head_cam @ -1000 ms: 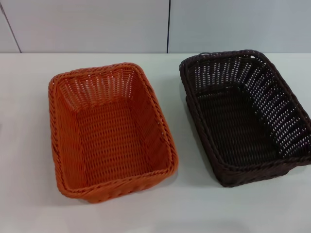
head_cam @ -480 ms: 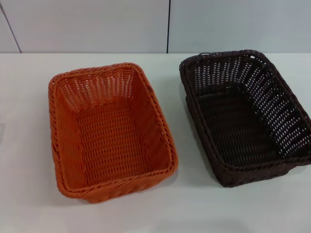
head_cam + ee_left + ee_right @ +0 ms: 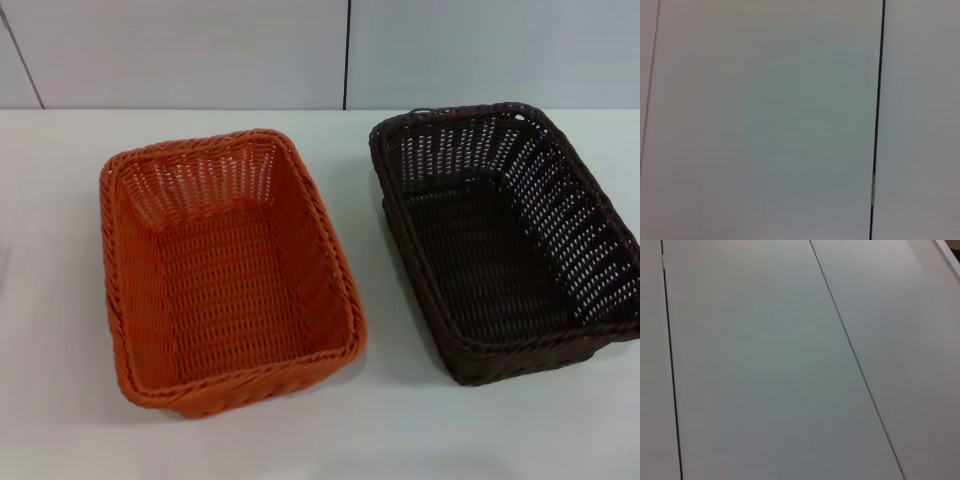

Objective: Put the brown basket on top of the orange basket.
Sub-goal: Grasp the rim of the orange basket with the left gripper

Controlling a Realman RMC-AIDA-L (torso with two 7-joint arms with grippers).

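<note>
The orange basket [image 3: 225,270] sits on the white table in the head view, left of centre, open side up and empty. The brown basket [image 3: 505,235] sits to its right, apart from it, also upright and empty. Neither gripper shows in the head view. The left wrist view and the right wrist view show only pale wall panels with dark seams, no baskets and no fingers.
The white table [image 3: 400,430] runs across the head view, with a pale panelled wall [image 3: 200,50] behind it. A dark vertical seam [image 3: 347,55] splits the wall panels behind the gap between the baskets.
</note>
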